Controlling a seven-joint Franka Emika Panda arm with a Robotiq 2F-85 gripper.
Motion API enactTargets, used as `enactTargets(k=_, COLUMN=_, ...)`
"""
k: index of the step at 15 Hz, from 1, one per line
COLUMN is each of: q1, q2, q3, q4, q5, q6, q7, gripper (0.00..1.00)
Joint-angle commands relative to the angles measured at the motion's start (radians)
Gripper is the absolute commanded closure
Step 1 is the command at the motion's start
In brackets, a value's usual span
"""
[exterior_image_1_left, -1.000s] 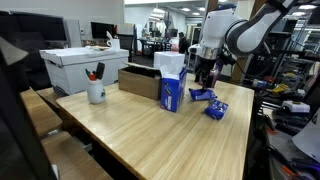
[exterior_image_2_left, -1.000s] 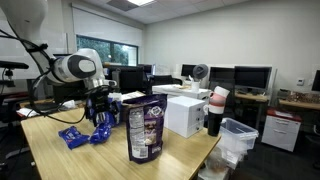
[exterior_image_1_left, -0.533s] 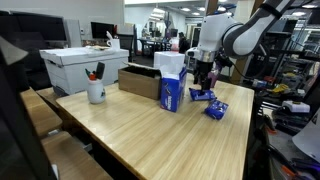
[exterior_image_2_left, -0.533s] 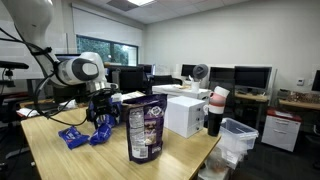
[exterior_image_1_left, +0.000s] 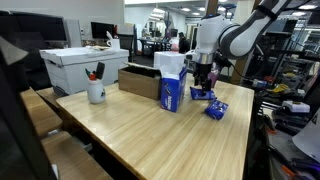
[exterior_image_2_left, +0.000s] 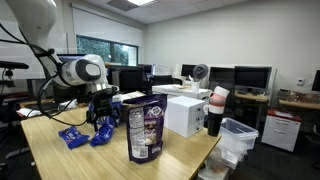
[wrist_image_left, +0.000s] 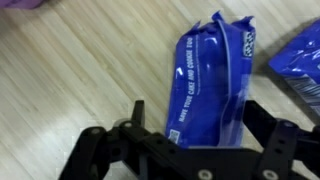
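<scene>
Exterior views: end effector (exterior_image_1_left: 203, 79) edged down above packet (exterior_image_1_left: 202, 95).

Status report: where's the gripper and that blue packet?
Gripper open, just above blue packet. Packet flat on table. Second packet close alongside.

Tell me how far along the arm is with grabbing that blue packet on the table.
Done: the gripper is lined up over the blue packet, one finger on each side. In hand: nothing; the gripper is open and the packet lies flat on the table. Left, probably: closing and lifting it. A second packet lies beside.
</scene>
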Motion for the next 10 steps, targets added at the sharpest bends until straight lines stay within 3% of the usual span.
enactTargets(k=1, q1=-0.002, q2=0.034, q3=0.016, q4=0.04, q5=0.065, q6=-0.09, q7=-0.042, gripper=0.0)
enactTargets(k=8, q1=-0.003, q2=0.069, q3=0.025, q4=0.089, q5=0.112, q6=-0.176, q7=-0.034, gripper=0.0)
enactTargets(k=9, q1=-0.004, q2=0.073, q3=0.025, q4=0.094, q5=0.113, q6=-0.181, q7=-0.031, gripper=0.25)
enactTargets(k=10, q1=-0.004, q2=0.076, q3=0.025, q4=0.098, q5=0.113, q6=-0.186, q7=-0.029, gripper=0.27)
